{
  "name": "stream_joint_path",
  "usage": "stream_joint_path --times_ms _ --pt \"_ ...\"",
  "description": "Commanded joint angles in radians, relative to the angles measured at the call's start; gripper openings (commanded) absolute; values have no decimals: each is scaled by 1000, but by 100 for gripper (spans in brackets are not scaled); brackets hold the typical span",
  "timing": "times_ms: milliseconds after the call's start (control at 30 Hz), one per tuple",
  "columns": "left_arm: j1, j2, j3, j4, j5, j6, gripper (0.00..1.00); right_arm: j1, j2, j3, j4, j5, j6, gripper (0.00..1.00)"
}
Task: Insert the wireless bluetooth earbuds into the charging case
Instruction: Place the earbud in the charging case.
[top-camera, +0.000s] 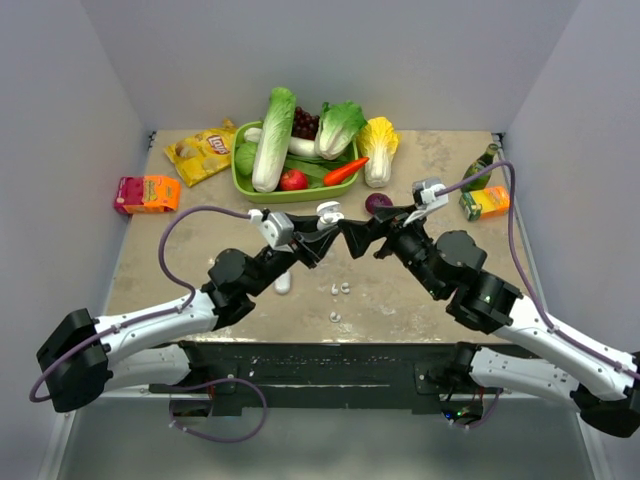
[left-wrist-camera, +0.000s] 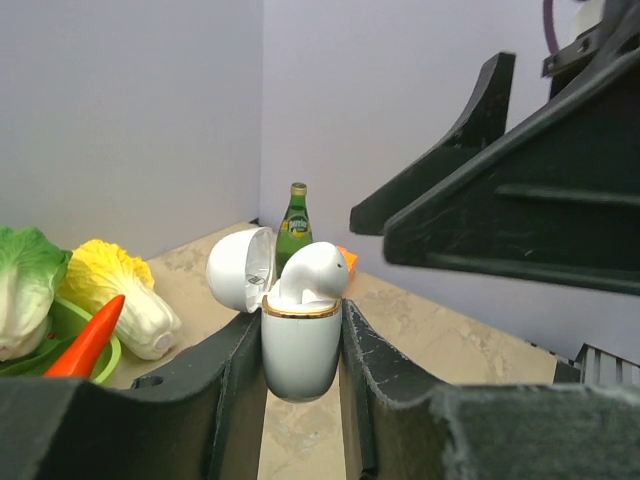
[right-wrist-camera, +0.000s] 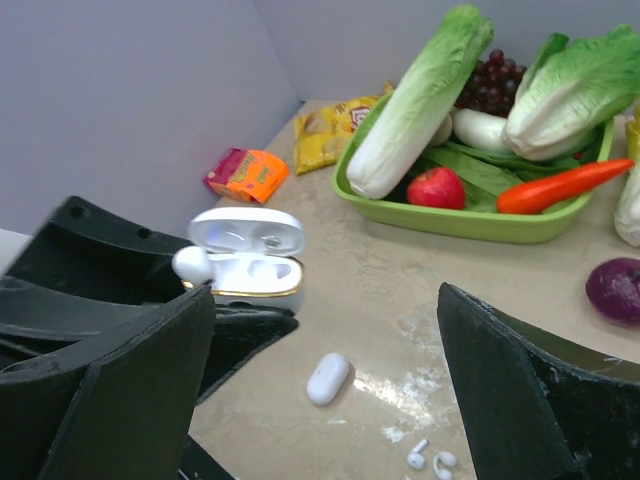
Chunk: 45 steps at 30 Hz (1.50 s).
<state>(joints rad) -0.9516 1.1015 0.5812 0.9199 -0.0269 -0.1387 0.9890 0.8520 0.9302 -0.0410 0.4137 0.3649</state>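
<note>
I saw left end effector (left-wrist-camera: 300, 375) clamped on open-lidded charging case (left-wrist-camera: 297, 340), one earbud (left-wrist-camera: 312, 270) poking from it | right end effector (right-wrist-camera: 325, 300) gaped wide beside case | loose earbuds (right-wrist-camera: 430, 460) lay on desk (right-wrist-camera: 400, 260)

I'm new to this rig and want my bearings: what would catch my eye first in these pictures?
The small white rounded plastic charging case stands out, lid open, clamped in the left gripper over mid-table, with a glossy white earbud poking out of it. The right gripper hangs open right beside it. Behind them, a green plastic tray heaped with vegetables sits by the far wall.
</note>
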Motion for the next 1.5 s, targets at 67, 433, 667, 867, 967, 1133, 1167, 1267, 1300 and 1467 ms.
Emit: stream_joint_path --times_ms 67,433,667,867,967,1133,1167,1267,1300,1467 --pt "-4 43 89 -79 -38 -2 0 -3 -1 53 69 -78 -3 98" --pt "-6 49 82 -58 1 -13 0 -3 67 88 44 -36 9 98" --pt "-6 34 66 -33 12 -13 0 -3 78 93 -5 2 11 98" --pt "-6 15 54 -15 19 -15 0 -3 75 90 -23 22 14 98" --pt "-6 8 48 -6 22 -15 0 -3 70 87 -33 33 16 98" --pt "-4 -5 45 4 22 -16 0 -3 61 78 -40 50 16 98" --pt "-4 -6 45 5 22 -16 0 -4 56 76 -40 51 17 98" --pt "-6 -9 40 8 22 -16 0 -4 50 73 -42 62 14 98" --pt "-6 -11 39 10 22 -16 0 -4 48 73 -45 65 12 98" --pt "-6 -20 32 22 21 -16 0 -10 45 73 -49 68 11 98"
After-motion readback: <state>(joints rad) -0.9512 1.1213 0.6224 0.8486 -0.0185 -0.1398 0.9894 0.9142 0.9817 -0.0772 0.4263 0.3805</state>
